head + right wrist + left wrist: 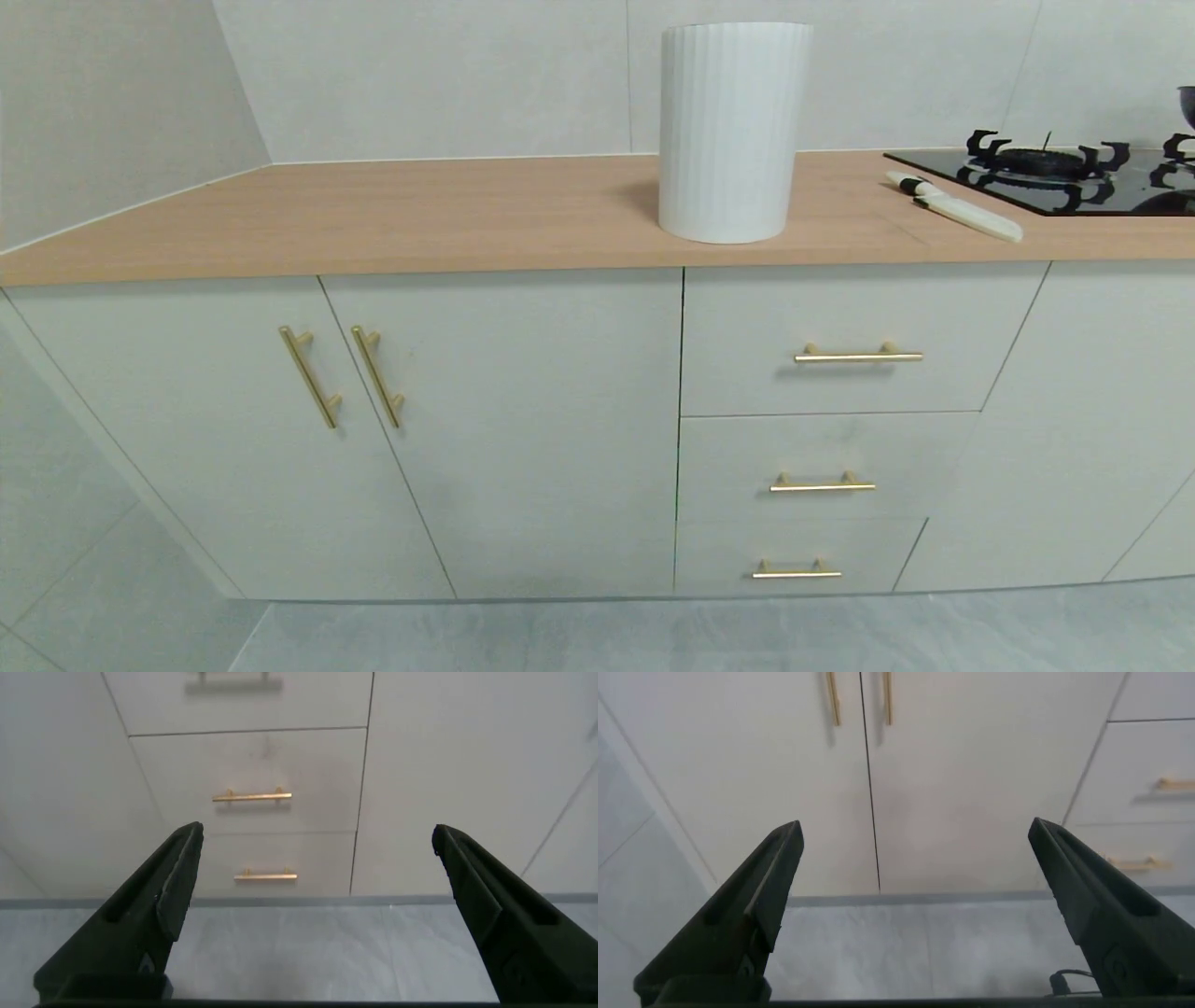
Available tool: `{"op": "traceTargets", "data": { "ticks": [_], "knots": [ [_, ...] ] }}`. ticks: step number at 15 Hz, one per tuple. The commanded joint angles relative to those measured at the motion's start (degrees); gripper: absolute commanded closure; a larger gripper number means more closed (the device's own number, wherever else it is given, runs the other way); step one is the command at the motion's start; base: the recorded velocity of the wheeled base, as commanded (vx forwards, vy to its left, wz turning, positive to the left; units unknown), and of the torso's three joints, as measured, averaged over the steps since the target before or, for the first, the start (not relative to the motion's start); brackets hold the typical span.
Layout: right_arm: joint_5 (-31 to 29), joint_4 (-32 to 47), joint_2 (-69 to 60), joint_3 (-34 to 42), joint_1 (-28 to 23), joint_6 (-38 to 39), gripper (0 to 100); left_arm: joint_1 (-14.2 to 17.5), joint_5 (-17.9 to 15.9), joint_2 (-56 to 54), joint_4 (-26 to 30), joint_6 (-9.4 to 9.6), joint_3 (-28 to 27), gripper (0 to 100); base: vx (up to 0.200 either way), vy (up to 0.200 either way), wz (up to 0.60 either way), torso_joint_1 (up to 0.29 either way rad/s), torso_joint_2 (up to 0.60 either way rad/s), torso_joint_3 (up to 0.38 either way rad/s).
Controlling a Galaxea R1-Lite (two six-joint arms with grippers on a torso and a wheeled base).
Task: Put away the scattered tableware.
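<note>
A white knife with a black band at its handle [952, 206] lies on the wooden countertop [420, 210], beside the hob. A tall white ribbed container [730, 131] stands upright on the counter to the knife's left. My left gripper [910, 840] hangs low before the cabinet doors, open, with nothing between its fingers. My right gripper [318, 840] hangs low before the lower drawers, open and empty too.
A black gas hob [1074, 177] sits at the counter's far right. Below the counter are two cabinet doors with gold handles [341, 375] and a stack of three closed drawers [831, 420]. Grey tiled floor [653, 635] lies in front.
</note>
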Motion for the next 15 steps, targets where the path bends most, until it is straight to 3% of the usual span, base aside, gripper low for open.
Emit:
{"op": "traceTargets", "data": {
  "ticks": [1,15],
  "knots": [
    [0.10,-0.01,0.16,0.00,0.04,-0.01,0,0.00,0.01,0.05,0.00,0.00,0.00,0,0.200,0.000,0.00,0.002,0.00,-0.002],
    [0.01,-0.01,0.16,0.00,0.04,0.08,0,0.00,0.01,0.05,0.00,0.00,0.00,0,0.200,0.000,0.00,0.003,0.00,0.001]
  ]
}}
